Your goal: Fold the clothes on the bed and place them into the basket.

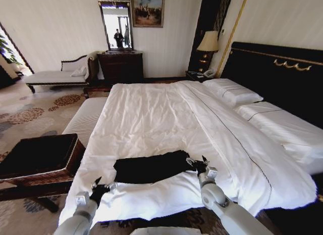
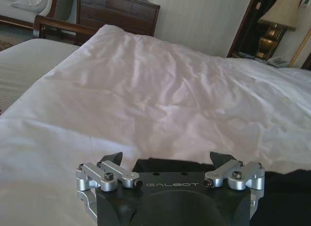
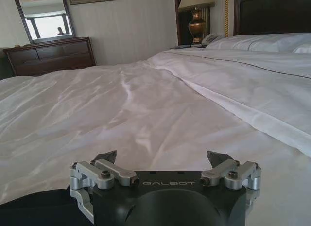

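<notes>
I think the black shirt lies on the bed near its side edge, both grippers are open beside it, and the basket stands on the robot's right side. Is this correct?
Not quite. The basket stands on the robot's left side, as the head view shows. The rest holds: the black shirt lies on the bed near its side edge, with the left gripper and the right gripper open beside it.

Basket (image 1: 40, 156) cut by left edge
</notes>
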Robot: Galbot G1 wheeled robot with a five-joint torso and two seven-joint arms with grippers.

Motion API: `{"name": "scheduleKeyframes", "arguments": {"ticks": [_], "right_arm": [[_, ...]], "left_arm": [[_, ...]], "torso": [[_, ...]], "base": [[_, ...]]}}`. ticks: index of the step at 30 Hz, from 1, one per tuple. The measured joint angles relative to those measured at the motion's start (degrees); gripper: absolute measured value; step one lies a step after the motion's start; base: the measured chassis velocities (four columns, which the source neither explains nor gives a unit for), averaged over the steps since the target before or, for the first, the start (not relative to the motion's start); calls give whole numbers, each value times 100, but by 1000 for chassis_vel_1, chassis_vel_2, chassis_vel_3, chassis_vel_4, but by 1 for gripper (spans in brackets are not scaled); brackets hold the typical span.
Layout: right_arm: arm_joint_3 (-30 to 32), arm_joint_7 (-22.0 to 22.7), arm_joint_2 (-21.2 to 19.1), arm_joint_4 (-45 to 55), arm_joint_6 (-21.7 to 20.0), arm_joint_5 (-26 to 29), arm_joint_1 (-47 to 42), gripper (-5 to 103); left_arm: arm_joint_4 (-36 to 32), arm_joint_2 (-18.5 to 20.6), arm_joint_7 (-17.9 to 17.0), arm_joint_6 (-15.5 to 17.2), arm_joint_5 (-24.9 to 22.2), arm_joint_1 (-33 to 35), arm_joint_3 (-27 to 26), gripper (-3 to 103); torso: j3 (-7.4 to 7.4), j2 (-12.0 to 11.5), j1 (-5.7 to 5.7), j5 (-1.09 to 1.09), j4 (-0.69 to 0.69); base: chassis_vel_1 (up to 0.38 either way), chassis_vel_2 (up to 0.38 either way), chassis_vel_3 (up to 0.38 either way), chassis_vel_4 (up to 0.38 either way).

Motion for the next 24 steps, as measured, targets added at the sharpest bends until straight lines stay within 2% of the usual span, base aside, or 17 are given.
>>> {"name": "scheduleKeyframes", "arguments": {"ticks": [2, 5, 9, 13, 15, 17, 24], "right_arm": [[-29, -1, 0, 0, -2, -12, 15, 100], [-203, -3, 18, -43, -16, -100, 75, 100], [-371, -9, 26, -110, -20, -204, 136, 100], [-392, -11, 19, -128, -20, -258, 121, 100], [-328, -9, 18, -127, -20, -263, 49, 100], [-244, 8, 18, -119, -20, -271, -22, 100], [-167, 41, 48, -114, -20, -268, -18, 100]], "left_arm": [[137, -22, -73, 79, -3, -257, 96, 100], [730, -66, -201, 226, 324, -864, 414, 100], [1163, -80, -228, 185, 696, -1030, 547, 100], [1145, -53, -234, 135, 966, -793, 507, 100], [965, 17, -234, 119, 1097, -464, 415, 100], [808, 88, -238, 107, 1199, -149, 330, 100], [339, 194, -311, 223, 1302, 793, 66, 100]], "torso": [[0, 0, 0, 0, 0], [1, 0, 2, -2, 0], [2, -1, 2, -1, 2], [1, 0, 1, -2, 2], [1, 0, 1, 1, 5], [1, 0, 1, -1, 0], [0, 0, 1, -1, 5]], "base": [[0, 0, 0, 0], [0, 0, 0, 0], [0, 0, 0, 0], [0, 0, 0, 0], [0, 0, 0, 0], [0, 0, 0, 0], [0, 0, 0, 0]]}}
